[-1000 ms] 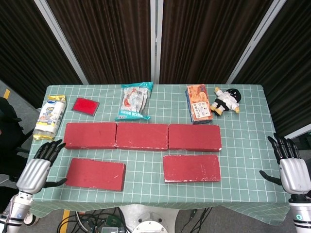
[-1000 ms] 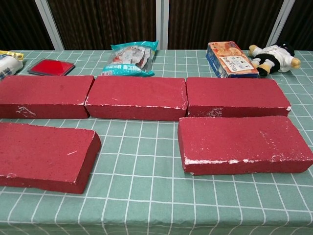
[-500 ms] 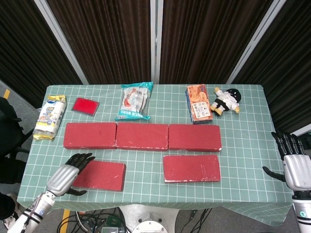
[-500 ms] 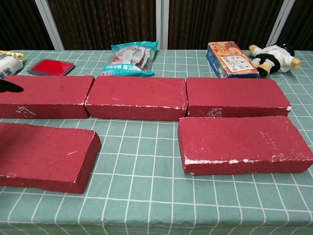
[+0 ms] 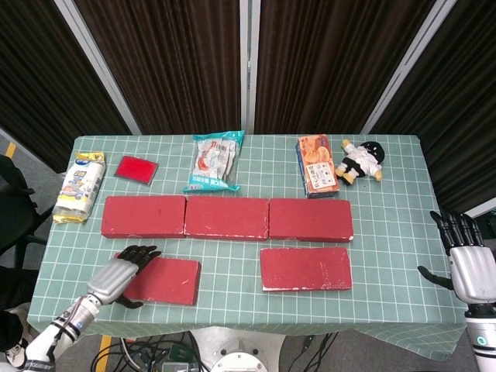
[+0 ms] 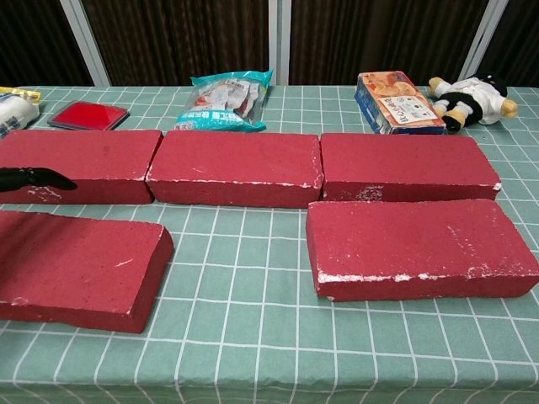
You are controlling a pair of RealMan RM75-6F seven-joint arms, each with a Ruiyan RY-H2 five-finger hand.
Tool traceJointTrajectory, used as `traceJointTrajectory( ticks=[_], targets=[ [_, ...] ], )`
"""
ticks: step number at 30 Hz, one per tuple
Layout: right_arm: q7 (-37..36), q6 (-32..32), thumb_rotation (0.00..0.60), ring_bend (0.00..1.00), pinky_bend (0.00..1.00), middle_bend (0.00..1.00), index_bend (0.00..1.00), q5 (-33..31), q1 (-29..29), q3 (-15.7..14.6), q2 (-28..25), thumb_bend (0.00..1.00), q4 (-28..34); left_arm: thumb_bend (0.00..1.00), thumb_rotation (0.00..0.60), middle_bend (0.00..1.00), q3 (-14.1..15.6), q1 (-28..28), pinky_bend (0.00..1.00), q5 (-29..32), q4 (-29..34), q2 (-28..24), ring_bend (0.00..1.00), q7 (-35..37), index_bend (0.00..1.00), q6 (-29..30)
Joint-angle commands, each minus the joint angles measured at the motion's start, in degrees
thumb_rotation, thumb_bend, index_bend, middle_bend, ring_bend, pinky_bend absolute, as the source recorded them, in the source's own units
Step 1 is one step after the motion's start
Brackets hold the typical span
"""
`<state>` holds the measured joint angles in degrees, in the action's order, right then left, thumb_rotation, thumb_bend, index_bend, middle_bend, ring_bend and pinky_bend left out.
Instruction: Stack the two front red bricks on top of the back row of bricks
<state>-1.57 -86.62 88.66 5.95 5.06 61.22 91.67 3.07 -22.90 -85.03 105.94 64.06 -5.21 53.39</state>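
Two front red bricks are lying flat on the green gridded table [image 5: 387,256]: the left front brick [image 5: 159,280] and the right front brick [image 5: 305,268], well apart from each other; behind them three bricks are forming the back row [image 5: 226,218], end to end and touching, with nothing stacked on them yet. The left hand [image 5: 118,273] is sitting over the left end of the left front brick, dark fingers [image 5: 138,253] curling across its top near the far edge, thumb down at the near side; whether it is truly gripping cannot be told. Beyond those fingers the leftmost back brick is lying just beside them. The right hand [image 5: 463,260] is hanging off the table's right edge, fingers apart and pointing up, holding nothing, well away from the right front brick.

Farther back, five other things are lying along the far side: a yellow and white packet [image 5: 79,187], a flat red pad [image 5: 136,168], a snack bag [image 5: 215,161], an orange box [image 5: 316,166] and a small doll [image 5: 360,160] just beside it.

The head view is showing both hands whole; the chest view is showing only dark fingertips [image 6: 34,178] at its left edge, in front of the leftmost back brick, and is not showing the right hand at all.
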Motion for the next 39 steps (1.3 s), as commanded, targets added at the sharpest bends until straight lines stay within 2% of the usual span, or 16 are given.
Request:
traceJointTrajectory(
  ticks=[1, 12, 25, 39],
  targets=[
    [-0.1, 0.1, 0.600, 0.00, 0.00, 0.00, 0.00, -0.2, 0.0, 0.0, 0.1, 0.00, -0.2, 0.00, 0.600, 0.00, -0.1, -1.3, 0.00, 1.3, 0.0, 0.3, 0.00, -0.3, 0.00, -1.8],
    [-1.0, 0.9, 0.600, 0.00, 0.00, 0.00, 0.00, -0.6, 0.3, -0.2, 0.7, 0.00, -1.2, 0.00, 0.600, 0.00, -0.5, -3.3, 0.00, 4.9, -0.8, 3.3, 0.00, -1.6, 0.00, -3.9],
    [-3.0, 1.2, 0.600, 0.00, 0.00, 0.00, 0.00, -0.9, 0.3, -0.4, 1.2, 0.00, -2.7, 0.00, 0.600, 0.00, -1.2, -5.3, 0.00, 11.7, -1.3, 7.1, 0.00, -7.7, 0.00, -4.7],
    [-4.5, 1.9, 0.600, 0.00, 0.00, 0.00, 0.00, -1.5, 0.4, -0.5, 2.2, 0.00, -4.6, 0.00, 0.600, 0.00, -1.1, -6.5, 0.00, 15.5, -2.5, 8.8, 0.00, -8.3, 0.00, -4.7]
  ],
)
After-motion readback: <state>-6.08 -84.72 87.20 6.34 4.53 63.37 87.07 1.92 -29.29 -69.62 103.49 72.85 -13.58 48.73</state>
